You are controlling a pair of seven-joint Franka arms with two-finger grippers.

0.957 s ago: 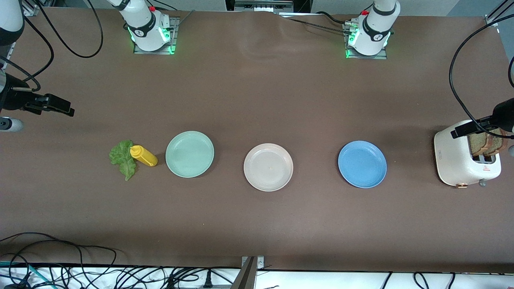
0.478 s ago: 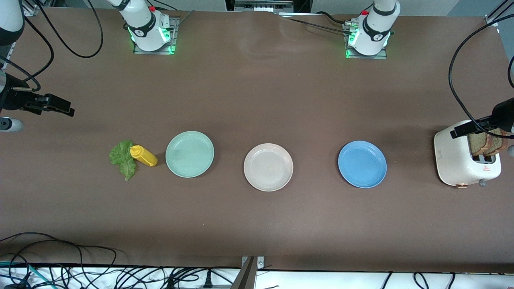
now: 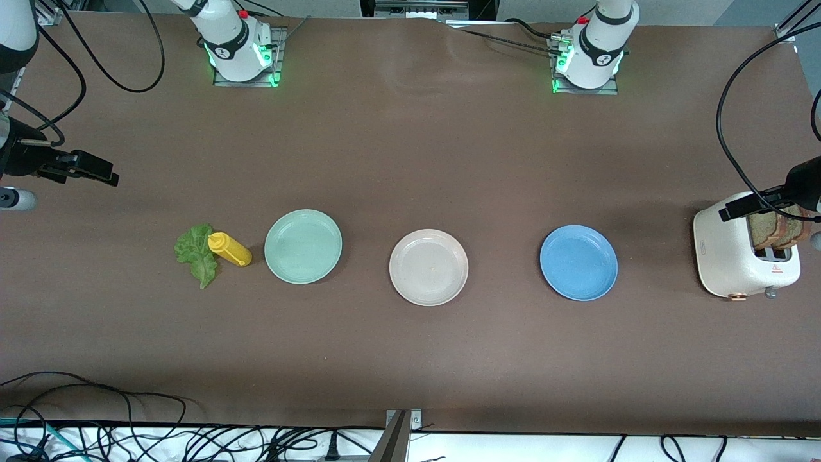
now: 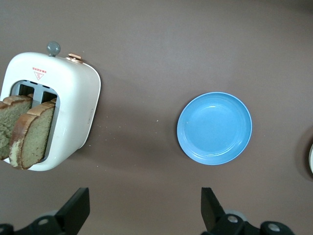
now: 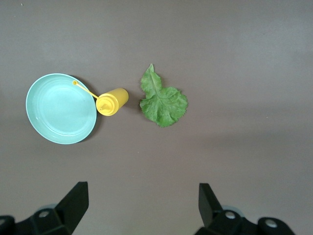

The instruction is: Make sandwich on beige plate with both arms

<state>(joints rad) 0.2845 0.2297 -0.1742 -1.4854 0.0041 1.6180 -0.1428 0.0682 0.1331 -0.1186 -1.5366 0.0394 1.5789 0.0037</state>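
The beige plate lies bare in the middle of the table, between a mint-green plate and a blue plate. Two brown bread slices stand in a white toaster; they also show in the left wrist view. A green lettuce leaf lies flat on the table and shows in the right wrist view. My left gripper is open and empty, high over the table beside the toaster. My right gripper is open and empty, high over the table near the lettuce.
A yellow mustard bottle lies on its side between the lettuce and the mint-green plate. The blue plate is beside the toaster. Cables hang along the table's near edge and at both ends.
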